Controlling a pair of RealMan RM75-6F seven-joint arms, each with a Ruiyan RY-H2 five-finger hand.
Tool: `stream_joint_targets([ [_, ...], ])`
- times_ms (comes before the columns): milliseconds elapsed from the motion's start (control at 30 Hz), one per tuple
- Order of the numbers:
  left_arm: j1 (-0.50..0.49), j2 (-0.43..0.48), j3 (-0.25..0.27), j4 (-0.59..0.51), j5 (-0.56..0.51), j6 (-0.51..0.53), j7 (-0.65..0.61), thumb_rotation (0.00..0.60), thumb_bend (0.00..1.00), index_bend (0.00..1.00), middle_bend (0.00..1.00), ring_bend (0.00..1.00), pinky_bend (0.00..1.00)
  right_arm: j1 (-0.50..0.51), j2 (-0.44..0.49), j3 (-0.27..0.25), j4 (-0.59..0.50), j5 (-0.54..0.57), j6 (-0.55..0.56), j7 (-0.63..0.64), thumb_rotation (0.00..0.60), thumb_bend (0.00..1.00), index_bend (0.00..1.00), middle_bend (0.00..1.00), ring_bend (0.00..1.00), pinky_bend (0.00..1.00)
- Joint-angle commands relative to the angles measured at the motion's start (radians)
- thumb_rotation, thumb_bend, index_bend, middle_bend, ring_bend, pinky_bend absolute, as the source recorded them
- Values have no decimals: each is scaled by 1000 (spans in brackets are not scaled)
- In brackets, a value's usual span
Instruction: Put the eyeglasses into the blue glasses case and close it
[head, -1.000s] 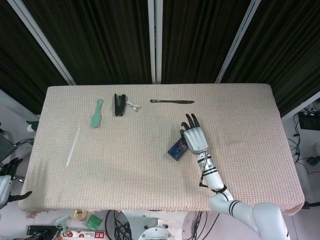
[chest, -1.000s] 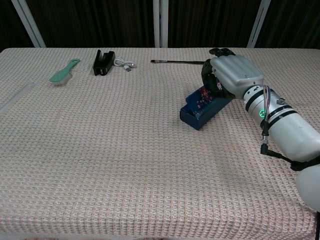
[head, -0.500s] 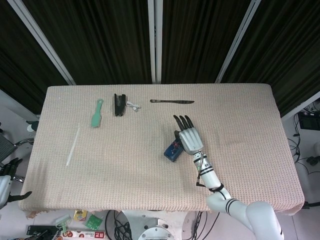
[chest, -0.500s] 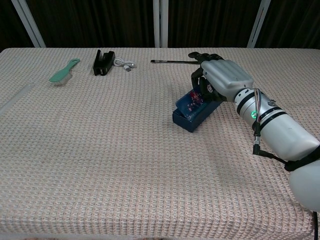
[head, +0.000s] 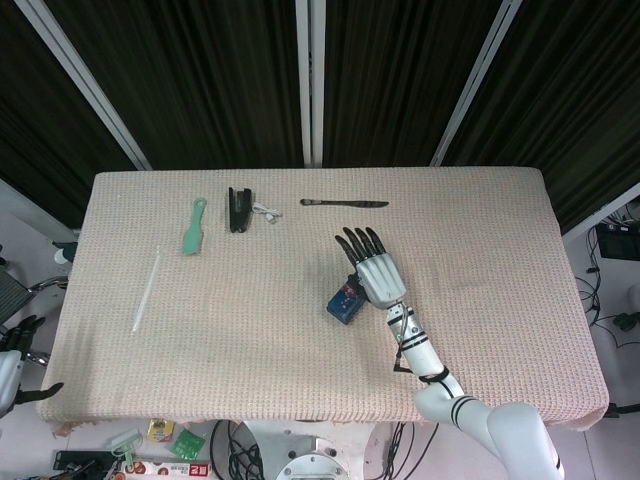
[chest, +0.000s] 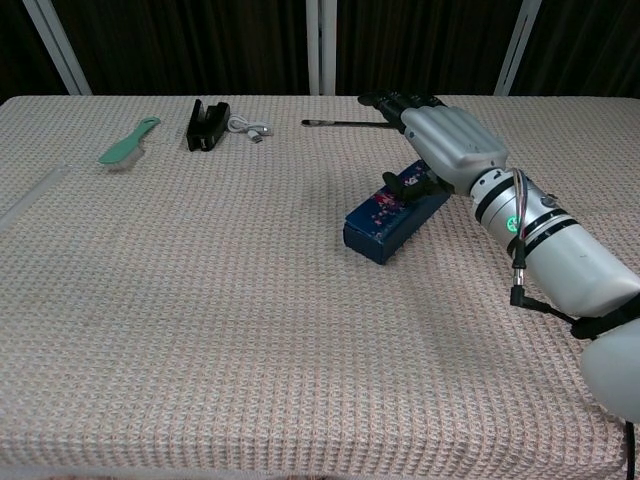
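Head view: right hand (head: 375, 273) spread flat, holding nothing, over far end of blue glasses case (head: 345, 301) mid-table. Left hand (head: 12, 340) off table edge, state unclear.

Chest view: case lid looks down, thumb (chest: 405, 184) touching it. Risk: unlatched lid pops open; sideways nudge skids case.

The whole bench (head: 200, 320) is being viewed steeply downward from high above by the head camera, with dark curtains behind it. The same bench (chest: 200, 330) is being viewed from lower and nearer by the chest camera, facing forward. The benchtop is being shared by both views.
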Motion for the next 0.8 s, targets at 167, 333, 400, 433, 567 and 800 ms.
stream_joint_targets([
  [167, 0, 8, -8, -13, 5, 20, 9, 600, 0, 84, 32, 81, 245, -40, 95, 14, -81, -24, 149, -17, 600, 356, 0, 0, 0, 0],
  [333, 2, 15, -20, -34, 18, 59, 26, 600, 0, 84, 32, 81, 244, -154, 331, -26, -321, -46, 242, -131, 600, 295, 0, 0, 0, 0],
  [400, 5, 17, -26, -45, 26, 85, 37, 600, 0, 84, 32, 81, 243, -223, 477, -61, -478, -45, 259, -206, 600, 277, 0, 0, 0, 0],
  [433, 6, 19, -28, -50, 31, 95, 43, 600, 0, 84, 32, 81, 243, -254, 541, -77, -547, -41, 265, -240, 600, 276, 0, 0, 0, 0],
  [567, 8, 26, -34, -77, 50, 132, 72, 600, 0, 84, 32, 80, 242, -389, 779, -150, -807, 11, 279, -344, 600, 275, 0, 0, 0, 0],
  [800, -1, 48, -44, -133, 91, 178, 118, 600, 0, 84, 32, 81, 241, -575, 923, -226, -950, 85, 345, -282, 600, 276, 0, 0, 0, 0],
])
